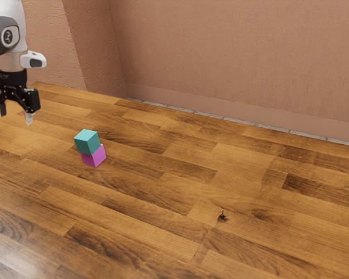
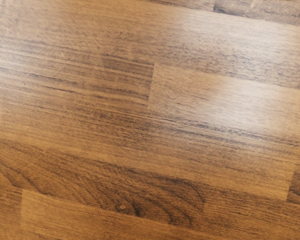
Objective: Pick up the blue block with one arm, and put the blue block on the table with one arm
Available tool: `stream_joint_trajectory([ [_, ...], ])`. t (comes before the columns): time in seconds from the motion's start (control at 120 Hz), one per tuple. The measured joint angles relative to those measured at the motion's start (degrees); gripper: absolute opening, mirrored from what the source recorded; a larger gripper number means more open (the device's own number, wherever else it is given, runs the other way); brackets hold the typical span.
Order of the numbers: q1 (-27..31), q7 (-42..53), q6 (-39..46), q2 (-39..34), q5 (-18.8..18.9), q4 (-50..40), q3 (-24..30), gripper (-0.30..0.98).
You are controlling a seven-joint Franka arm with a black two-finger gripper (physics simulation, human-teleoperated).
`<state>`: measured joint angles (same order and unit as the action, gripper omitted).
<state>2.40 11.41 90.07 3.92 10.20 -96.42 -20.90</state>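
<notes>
Two fingers of our gripper stand wide apart at the far left of the exterior view, and we have hold of nothing. Our white and black arm reaches down to it, and the fingertips point toward the wooden tabletop, with the tabletop's far edge close behind them in that view. In the wrist view we look onto the tabletop's planks, light and dark brown, with pale patches of shine across them.

Next toward the exterior view's right comes the blue block, a greenish blue cube. It rests on top of a magenta block, upright and set a little off-centre, so that some of the lower cube peeks out on the side toward the exterior view's right. The blue block is apart from our gripper, and the pair sits in from the tabletop's far edge, near the far corner at the exterior view's left.

Farther along, well apart from the blocks and well in from the far edge, we see a small dark mark on the wood; whether it is a knot or some tiny object, we cannot tell. A brownish pink wall rises beyond the far edge, and a narrow grey strip runs between the two toward the exterior view's right.
</notes>
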Motion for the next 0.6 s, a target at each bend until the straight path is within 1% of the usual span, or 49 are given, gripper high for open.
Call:
stream_joint_trajectory([
  [0.15,1.82,0.81,2.48,4.56,-1.23,1.62,0.02,0.69],
  [0.333,2.29,1.88,4.08,12.26,-2.73,7.86,1.63,0.69],
  [0.45,3.60,2.58,4.64,17.61,-4.41,11.15,2.62,0.69],
  [0.483,4.81,2.77,4.89,18.74,-4.80,11.62,3.95,0.69],
  [0.533,7.72,3.03,5.26,20.16,-5.18,12.71,7.35,0.69],
  [0.6,9.32,3.35,5.63,21.67,-5.48,14.30,9.57,0.69],
])
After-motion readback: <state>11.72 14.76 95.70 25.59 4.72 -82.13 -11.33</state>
